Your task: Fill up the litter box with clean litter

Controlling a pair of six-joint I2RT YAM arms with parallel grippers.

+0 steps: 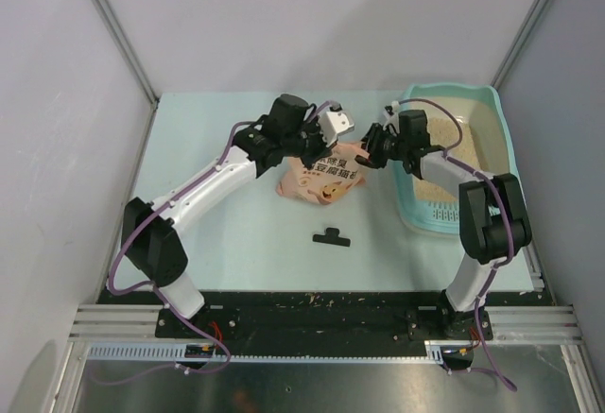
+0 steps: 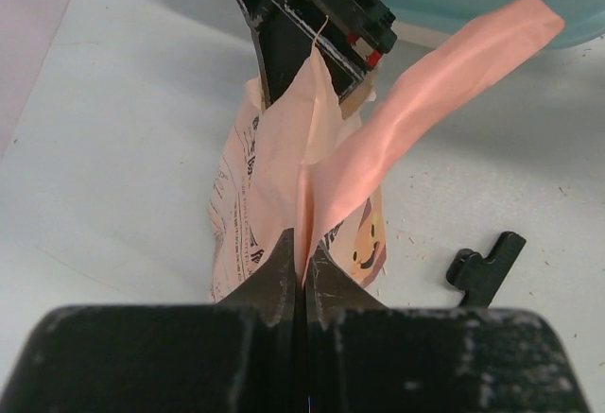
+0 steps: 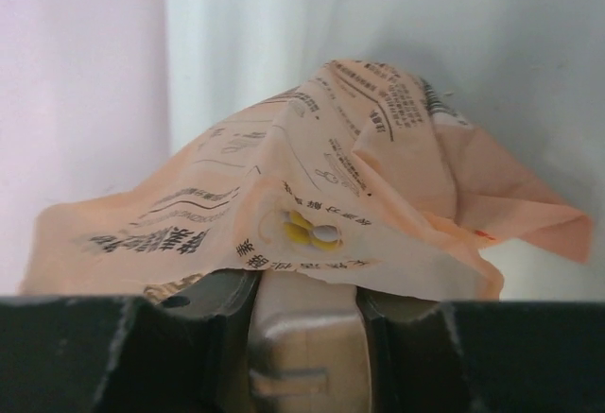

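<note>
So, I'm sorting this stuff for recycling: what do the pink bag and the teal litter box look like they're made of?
The bag looks like thin, flexible plastic film or coated paper, matte and printed; it creases sharply and drapes. The litter box looks like rigid moulded plastic, smooth with a slight sheen, judging by its rounded rim and perforated ledge.

The litter box [image 1: 430, 216] is moulded in smooth teal plastic, and the clean litter [image 1: 470, 127] inside it is seen as fine, sandy granules. Beside the litter box, the bag [image 2: 269, 177] is formed of thin, creased, matt film.
</note>
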